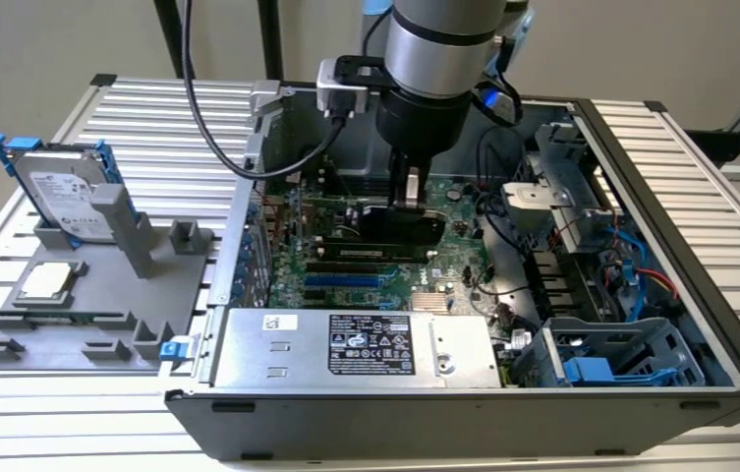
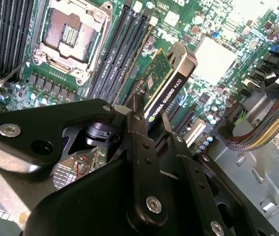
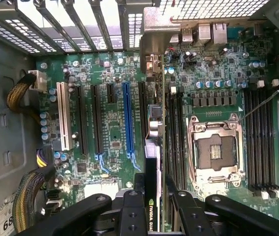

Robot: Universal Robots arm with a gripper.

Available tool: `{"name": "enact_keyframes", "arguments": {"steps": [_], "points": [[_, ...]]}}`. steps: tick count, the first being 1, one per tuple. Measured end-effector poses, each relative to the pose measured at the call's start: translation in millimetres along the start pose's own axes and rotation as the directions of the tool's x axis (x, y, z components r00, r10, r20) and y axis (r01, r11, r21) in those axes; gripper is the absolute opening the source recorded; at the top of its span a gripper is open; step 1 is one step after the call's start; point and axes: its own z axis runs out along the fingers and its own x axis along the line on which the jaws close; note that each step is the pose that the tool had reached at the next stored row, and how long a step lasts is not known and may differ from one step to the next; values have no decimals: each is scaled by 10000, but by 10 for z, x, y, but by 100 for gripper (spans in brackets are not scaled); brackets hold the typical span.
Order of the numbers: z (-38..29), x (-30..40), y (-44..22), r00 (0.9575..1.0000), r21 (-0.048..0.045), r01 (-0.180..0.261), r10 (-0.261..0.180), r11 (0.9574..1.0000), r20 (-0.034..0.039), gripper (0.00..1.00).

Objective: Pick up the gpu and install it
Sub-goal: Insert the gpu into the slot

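Nearest in the exterior view is the front wall of an open computer case (image 1: 475, 418), lying on its side on a ribbed metal surface (image 1: 68, 433). Just inside that wall sits a silver power supply (image 1: 350, 346) with a black label, and to the exterior view's right of it a grey drive cage (image 1: 625, 354) with blue clips. Farther in lies the green motherboard (image 1: 343, 270) with its dark and blue slots.

Over the middle of the board the arm (image 1: 442, 49) reaches straight down, and its pincer (image 1: 409, 202) is pinching the graphics card (image 1: 396, 228), which stands on edge just above or against the board; whether it touches a slot cannot be told. In the second wrist view the black fingers (image 2: 137, 147) clamp the card (image 2: 166, 86) from both sides, its green circuit face toward the empty processor socket (image 2: 70, 37) and its black cooler face toward the other side. In the first wrist view the card (image 3: 153, 162) runs edge-on between the blue slot (image 3: 126, 115) and the memory slots (image 3: 175, 132) beside the processor socket (image 3: 214, 150), with the pincer (image 3: 152, 211) gripping its near end.

To the exterior view's left of the case, on the surface, stands a grey holder (image 1: 94, 295). A small square silver chip (image 1: 50, 282) lies flat in it, and farther back a silver hard drive (image 1: 68, 192) in a blue frame stands upright in its slot.
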Motion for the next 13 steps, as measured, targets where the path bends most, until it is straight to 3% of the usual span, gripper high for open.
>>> {"name": "enact_keyframes", "arguments": {"steps": [13], "points": [[6,1,2,10000,0,7,-7,10000,1,0]]}}
